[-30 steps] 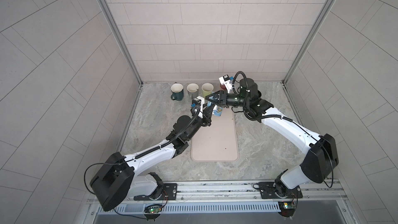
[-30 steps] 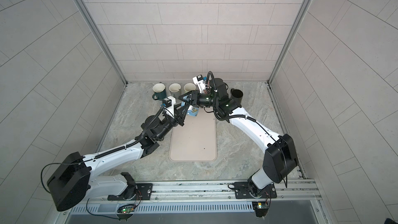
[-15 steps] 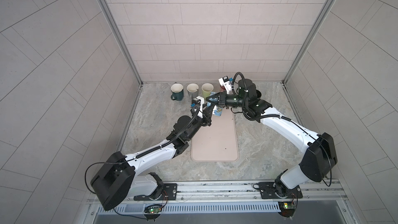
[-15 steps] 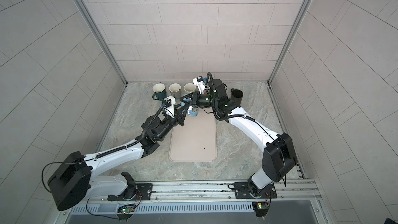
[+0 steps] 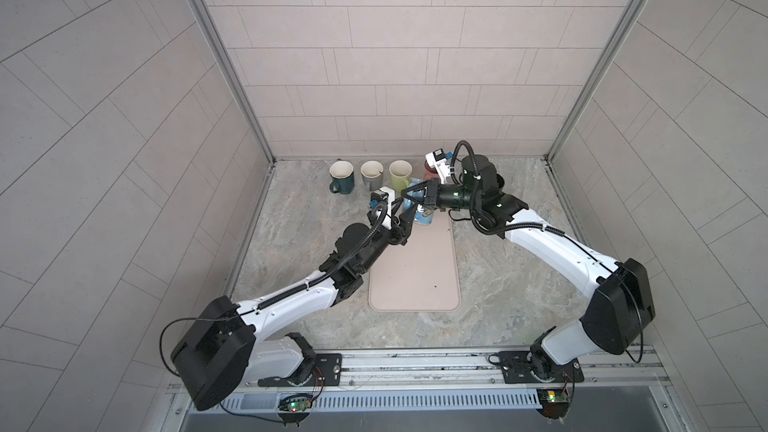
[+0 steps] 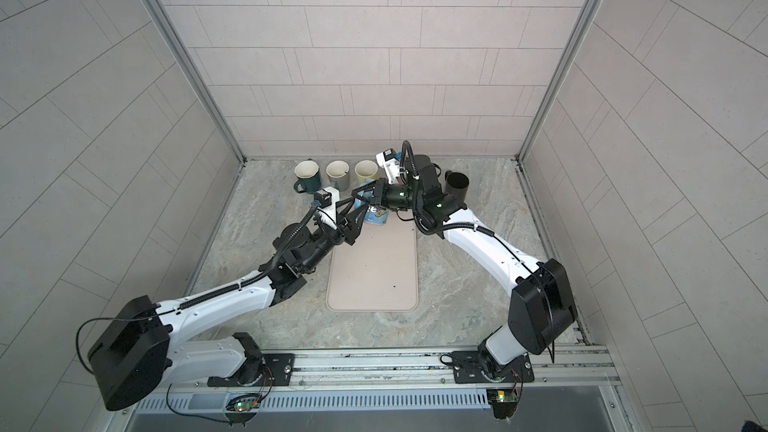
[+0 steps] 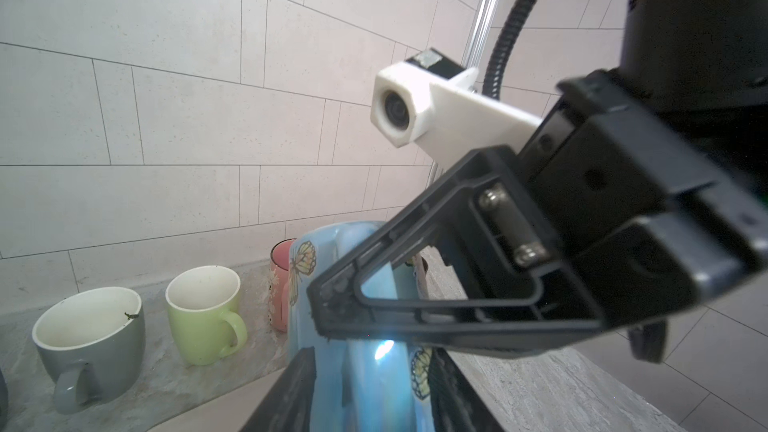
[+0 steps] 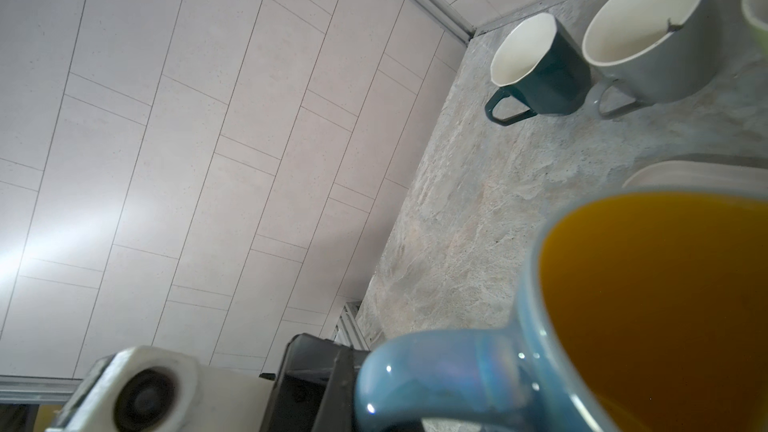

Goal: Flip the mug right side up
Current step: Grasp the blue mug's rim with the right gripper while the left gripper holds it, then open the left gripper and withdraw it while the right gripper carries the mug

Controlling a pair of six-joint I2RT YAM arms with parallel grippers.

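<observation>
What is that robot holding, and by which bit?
The right hand is shut on the blue butterfly mug, apparently at its handle; the left hand stands open around it.

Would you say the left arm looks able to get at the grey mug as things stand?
Probably yes. The grey mug stands just beyond the left gripper with bare table between. That gripper's jaws flank the blue mug, held by the right gripper, so it must back off first.

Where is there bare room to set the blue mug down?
Free: the mat, middle to near edge, and stone table between mat and right arm. Crowded: the mat's far end around the blue mug, and the mug row along the back wall.
</observation>
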